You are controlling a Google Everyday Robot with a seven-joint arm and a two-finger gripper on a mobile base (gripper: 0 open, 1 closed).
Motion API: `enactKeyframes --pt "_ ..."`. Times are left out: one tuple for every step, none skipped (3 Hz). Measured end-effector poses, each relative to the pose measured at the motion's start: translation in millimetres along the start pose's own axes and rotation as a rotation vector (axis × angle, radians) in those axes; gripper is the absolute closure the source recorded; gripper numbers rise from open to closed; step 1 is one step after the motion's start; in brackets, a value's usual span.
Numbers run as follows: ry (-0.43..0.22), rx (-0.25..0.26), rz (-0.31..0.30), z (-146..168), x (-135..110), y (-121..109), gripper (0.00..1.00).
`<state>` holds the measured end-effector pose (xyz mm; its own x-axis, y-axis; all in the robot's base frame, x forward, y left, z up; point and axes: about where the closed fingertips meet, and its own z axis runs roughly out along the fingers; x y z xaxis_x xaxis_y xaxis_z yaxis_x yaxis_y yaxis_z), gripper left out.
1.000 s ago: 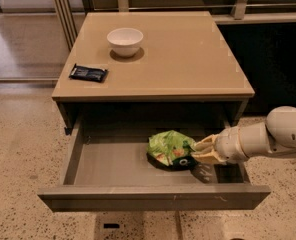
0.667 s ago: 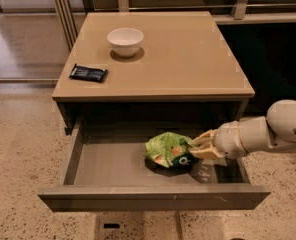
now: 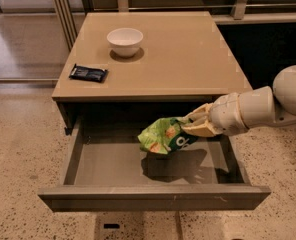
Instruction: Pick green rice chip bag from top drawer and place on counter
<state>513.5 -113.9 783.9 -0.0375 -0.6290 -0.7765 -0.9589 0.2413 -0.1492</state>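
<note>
The green rice chip bag (image 3: 163,136) hangs in the air above the floor of the open top drawer (image 3: 113,166), casting a shadow on it. My gripper (image 3: 194,125) reaches in from the right and is shut on the bag's right end, just below the front edge of the counter (image 3: 188,54). The bag is clear of the drawer floor and sits at about the level of the drawer opening.
A white bowl (image 3: 125,41) stands at the back left of the counter. A small flat black packet (image 3: 88,73) lies near its left front edge. The drawer's front panel (image 3: 153,198) sticks out toward the camera. Speckled floor surrounds the cabinet.
The gripper has lifted the bag off the drawer floor and raised it toward the counter's edge. The arm has moved up with it.
</note>
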Motion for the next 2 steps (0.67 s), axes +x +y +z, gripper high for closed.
enactKeyframes --pt "-0.022 0.052 -0.066 -30 -57 -5 1.0" --pt "-0.024 0.114 -0.135 -66 -119 -10 1.0"
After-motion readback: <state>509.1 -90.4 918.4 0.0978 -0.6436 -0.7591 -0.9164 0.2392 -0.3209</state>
